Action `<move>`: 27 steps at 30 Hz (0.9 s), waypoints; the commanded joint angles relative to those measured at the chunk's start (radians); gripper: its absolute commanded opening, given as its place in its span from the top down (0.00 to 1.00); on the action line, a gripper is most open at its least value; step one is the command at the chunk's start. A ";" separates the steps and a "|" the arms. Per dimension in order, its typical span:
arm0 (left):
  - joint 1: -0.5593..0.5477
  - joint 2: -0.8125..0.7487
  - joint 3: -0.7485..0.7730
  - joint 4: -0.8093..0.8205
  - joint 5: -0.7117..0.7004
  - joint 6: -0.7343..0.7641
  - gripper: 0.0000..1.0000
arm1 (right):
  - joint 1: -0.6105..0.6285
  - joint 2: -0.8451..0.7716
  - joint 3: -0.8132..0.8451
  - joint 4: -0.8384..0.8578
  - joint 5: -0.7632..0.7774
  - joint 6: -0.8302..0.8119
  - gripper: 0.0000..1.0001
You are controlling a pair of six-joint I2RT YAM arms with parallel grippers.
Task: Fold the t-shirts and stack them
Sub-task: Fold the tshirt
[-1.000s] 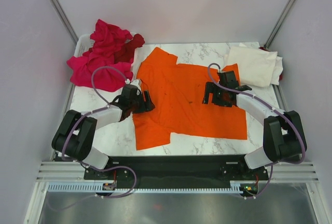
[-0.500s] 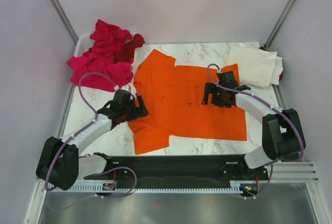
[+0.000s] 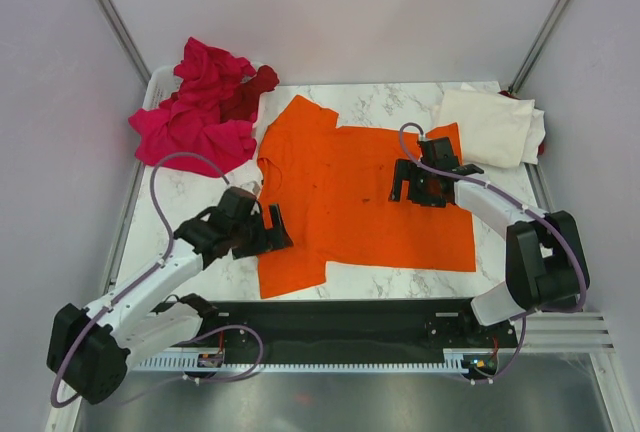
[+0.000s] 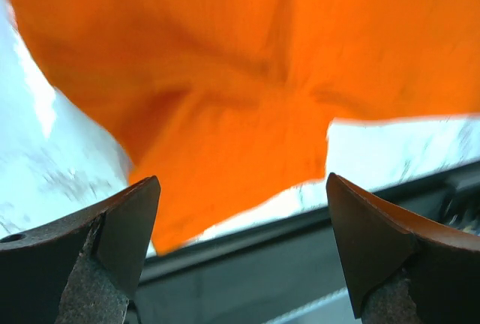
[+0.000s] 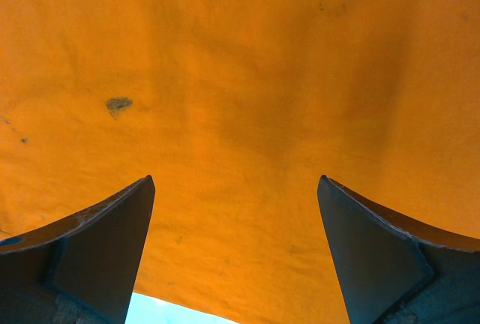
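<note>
A bright orange t-shirt [image 3: 350,192] lies spread flat on the marble table; it fills the right wrist view [image 5: 240,76] and most of the left wrist view [image 4: 225,76]. My left gripper [image 3: 272,234] is open and empty at the shirt's near-left sleeve [image 3: 290,267], above its edge. My right gripper [image 3: 410,188] is open and empty over the shirt's right part. A cream-white shirt [image 3: 490,127] lies folded at the back right. A heap of magenta-pink shirts [image 3: 195,117] with a dark red one [image 3: 255,87] sits at the back left.
The pink heap lies in and over a white bin [image 3: 160,82] at the table's back left corner. Bare marble [image 3: 190,192] shows left of the orange shirt. The black base rail [image 3: 340,317] runs along the near edge. Grey walls close in the sides.
My left arm has swung back toward the near left, the gripper moving down along the shirt's left edge. The shirt's left side now lies flatter. The right arm has not moved.
</note>
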 commanded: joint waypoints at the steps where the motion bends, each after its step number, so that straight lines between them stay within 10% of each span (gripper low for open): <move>1: -0.144 0.003 -0.035 -0.136 0.004 -0.125 0.00 | 0.005 -0.035 0.001 0.022 -0.001 -0.006 0.02; 21: -0.333 0.133 -0.187 -0.071 -0.113 -0.322 0.07 | 0.013 -0.106 -0.053 -0.013 0.017 0.014 0.02; 27: -0.368 0.182 -0.199 -0.009 -0.105 -0.334 0.49 | 0.013 -0.126 -0.056 -0.025 0.028 0.015 0.02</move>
